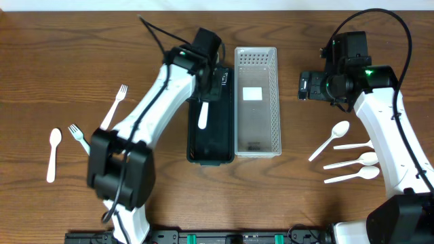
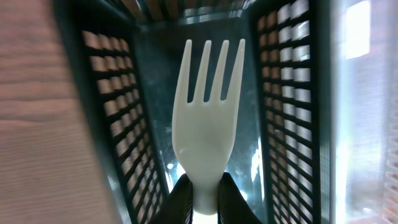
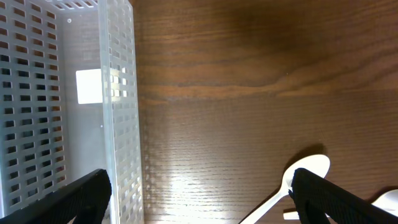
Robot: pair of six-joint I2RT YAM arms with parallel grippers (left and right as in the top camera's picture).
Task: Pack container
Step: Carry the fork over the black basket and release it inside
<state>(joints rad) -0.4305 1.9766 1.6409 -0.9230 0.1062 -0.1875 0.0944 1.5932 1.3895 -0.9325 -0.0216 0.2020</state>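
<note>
Fork (image 2: 205,124): white plastic, handle pinched by the left gripper (image 2: 204,186), hanging over the inside of the dark basket (image 1: 217,142).
Left gripper: fingers pressed together on the fork's handle.
Dark basket: middle of the tabletop (image 1: 68,41), long side just beside the white basket (image 1: 278,102).
Right gripper (image 3: 199,193): jaws spread wide, nothing between them, over bare wood between the white basket and the spoons (image 1: 352,161).
Spoons: four, near the tabletop's right edge.
Left edge: two loose forks (image 1: 116,102) and one spoon (image 1: 53,154) lying flat.
</note>
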